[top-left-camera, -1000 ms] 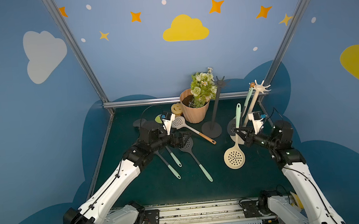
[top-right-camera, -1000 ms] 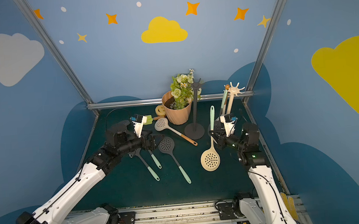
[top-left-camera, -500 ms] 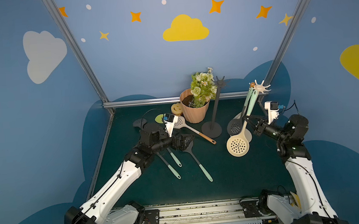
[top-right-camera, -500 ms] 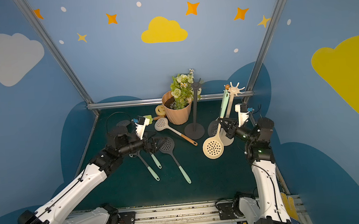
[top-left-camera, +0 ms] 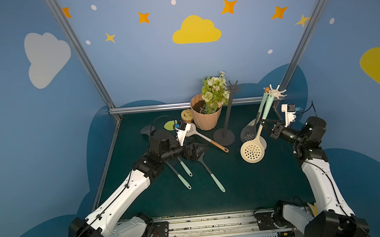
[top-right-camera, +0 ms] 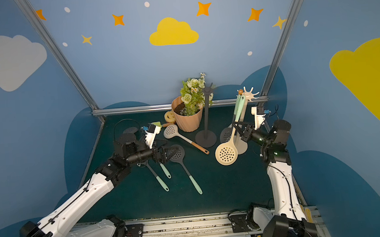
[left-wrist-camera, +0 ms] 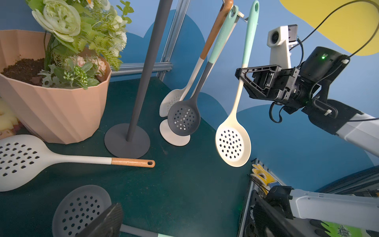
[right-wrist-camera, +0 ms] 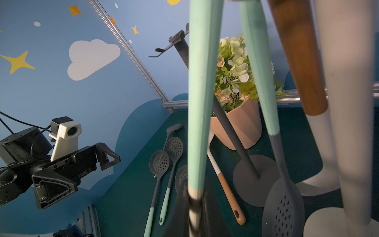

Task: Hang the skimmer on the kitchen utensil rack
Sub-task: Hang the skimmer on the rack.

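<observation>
The skimmer (top-left-camera: 252,151) (top-right-camera: 226,153) is cream with a round holed head and a mint handle. My right gripper (top-left-camera: 264,123) (top-right-camera: 237,126) is shut on its shaft just below the mint part, and it hangs head down above the mat. In the left wrist view the skimmer's (left-wrist-camera: 232,144) handle end stands close beside a hook of the white utensil rack (top-left-camera: 275,92) (top-right-camera: 248,94), apart from it. The right wrist view shows the handle (right-wrist-camera: 200,82) rising out of the right gripper (right-wrist-camera: 194,207). My left gripper (top-left-camera: 197,150) (top-right-camera: 172,152) hovers open over the lying utensils, holding nothing.
A grey skimmer (left-wrist-camera: 183,119) and a white wood-handled one (left-wrist-camera: 171,100) hang on the white rack. A dark bare rack (top-left-camera: 226,118), a pink flower pot (top-left-camera: 206,117) and a yellow sponge (top-left-camera: 186,114) stand at the back. Several skimmers (top-left-camera: 208,169) lie mid-mat.
My right arm has lifted the skimmer and swung it back and to the right, bringing its handle up beside the white rack's hooks. The left arm has barely moved.
</observation>
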Action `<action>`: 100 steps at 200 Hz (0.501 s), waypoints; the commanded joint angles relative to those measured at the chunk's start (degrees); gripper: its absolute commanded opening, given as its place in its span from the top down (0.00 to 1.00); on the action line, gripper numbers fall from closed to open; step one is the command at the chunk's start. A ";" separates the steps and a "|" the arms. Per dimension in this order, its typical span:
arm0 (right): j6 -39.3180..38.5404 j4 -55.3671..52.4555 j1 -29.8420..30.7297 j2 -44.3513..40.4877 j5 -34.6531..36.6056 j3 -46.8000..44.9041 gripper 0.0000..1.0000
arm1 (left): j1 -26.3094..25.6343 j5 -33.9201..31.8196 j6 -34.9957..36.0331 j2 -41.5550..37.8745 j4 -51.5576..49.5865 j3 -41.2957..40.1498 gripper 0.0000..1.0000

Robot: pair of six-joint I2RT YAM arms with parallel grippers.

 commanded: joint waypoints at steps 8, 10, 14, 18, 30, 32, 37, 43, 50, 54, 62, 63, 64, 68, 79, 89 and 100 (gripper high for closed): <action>0.74 0.99 -0.45 1.12 -1.08 2.00 1.00 | -0.33 1.11 0.74 0.01 1.29 0.23 0.00; 0.74 1.00 -0.40 1.22 -1.09 1.99 1.00 | -0.31 1.19 0.81 -0.01 1.30 0.23 0.00; 0.71 1.00 -0.41 1.28 -1.04 1.86 1.00 | -0.33 1.16 0.82 -0.08 1.30 0.23 0.00; 0.71 1.00 -0.47 1.34 -0.90 1.73 1.00 | -0.25 1.18 0.83 -0.10 1.24 0.23 0.00; 0.80 1.32 -0.49 1.34 -0.50 1.14 1.00 | -0.41 1.18 0.92 -0.06 1.21 0.23 0.00; 0.79 1.39 -0.50 1.32 -0.49 1.11 1.00 | -0.37 1.15 0.96 -0.11 1.21 0.23 0.00; 1.01 1.57 -0.56 1.38 -0.41 0.81 1.00 | -0.43 1.13 1.00 -0.06 1.13 0.23 0.00; 1.22 1.73 -0.56 1.50 -0.41 0.56 1.00 | -0.49 1.15 1.00 -0.05 1.08 0.23 0.00; 1.43 2.02 -0.56 1.63 -0.57 0.34 1.00 | -0.51 1.19 1.07 -0.06 1.12 0.23 0.00; 1.42 2.04 -0.57 1.82 -0.68 0.28 1.00 | -0.55 1.29 1.09 -0.05 1.04 0.23 0.00; 1.58 2.04 -0.56 1.91 -0.54 0.02 1.00 | -0.59 1.18 1.16 -0.09 0.97 0.32 0.00; 1.58 2.05 -0.56 1.93 -0.56 -0.01 1.00 | -0.59 1.23 1.21 -0.11 0.96 0.32 0.00; 1.58 1.96 -0.56 1.99 -0.52 -0.07 1.00 | -0.59 1.21 1.20 -0.08 0.91 0.32 0.00; 1.59 1.93 -0.56 2.04 -0.42 -0.25 1.00 | -0.59 1.11 1.18 -0.11 0.87 0.32 0.00; 1.42 1.59 -0.65 2.13 -0.02 -0.54 1.00 | -0.73 1.04 1.35 -0.03 0.74 0.32 0.00; 1.41 1.49 -0.65 2.29 0.36 -0.89 1.00 | -0.81 0.94 1.49 -0.02 0.69 0.32 0.00; 1.43 1.34 -0.79 2.29 0.80 -1.22 1.00 | -0.93 0.86 1.63 0.03 0.52 0.30 0.00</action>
